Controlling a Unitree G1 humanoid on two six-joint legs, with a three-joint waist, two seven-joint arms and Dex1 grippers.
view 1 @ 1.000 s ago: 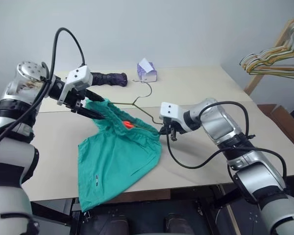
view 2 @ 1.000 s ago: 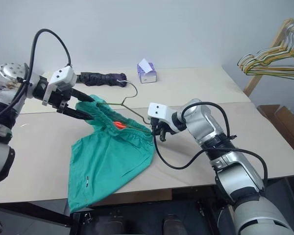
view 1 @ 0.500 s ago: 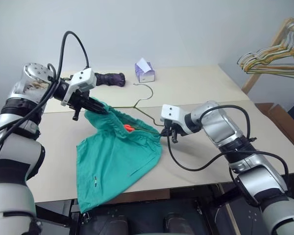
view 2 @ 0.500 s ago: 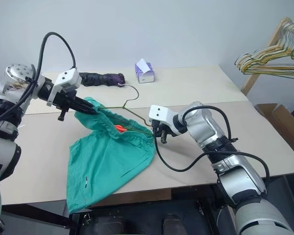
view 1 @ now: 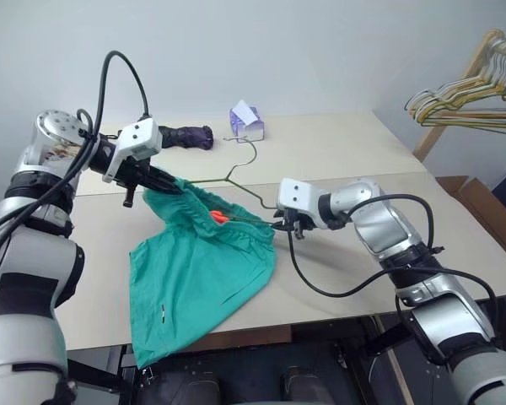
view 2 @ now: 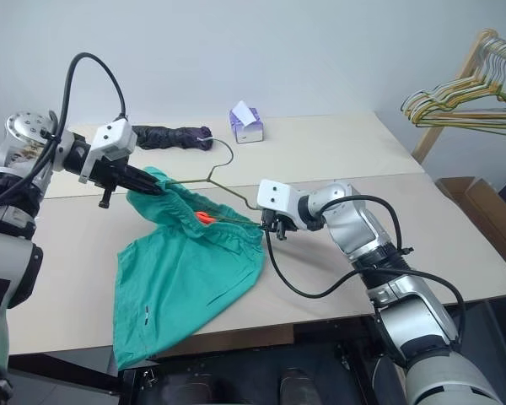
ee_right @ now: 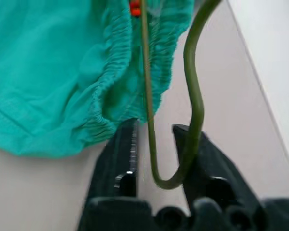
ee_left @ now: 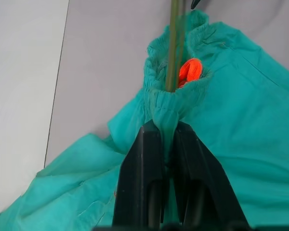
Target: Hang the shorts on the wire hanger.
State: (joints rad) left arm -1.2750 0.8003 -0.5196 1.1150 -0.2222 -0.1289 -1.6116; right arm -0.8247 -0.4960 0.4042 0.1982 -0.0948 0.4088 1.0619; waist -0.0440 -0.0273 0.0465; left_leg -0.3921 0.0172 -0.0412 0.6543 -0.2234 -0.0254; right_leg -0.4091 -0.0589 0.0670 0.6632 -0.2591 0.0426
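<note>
Teal shorts [view 1: 204, 272] with gathered waistband, threaded by wire hanger [view 1: 236, 175].

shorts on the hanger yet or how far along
Partly. The wire hanger already runs through the waistband of the shorts. The left gripper pinches one waistband end; the right gripper, jaws apart, straddles the hanger's corner. Still left: getting that corner into the waistband.

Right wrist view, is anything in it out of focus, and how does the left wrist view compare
Right wrist view: the wire hanger and the right gripper close to the lens look soft, the shorts a little crisper. Left wrist view: the waistband and orange tag look sharp, the left gripper fingers dark but defined.
</note>
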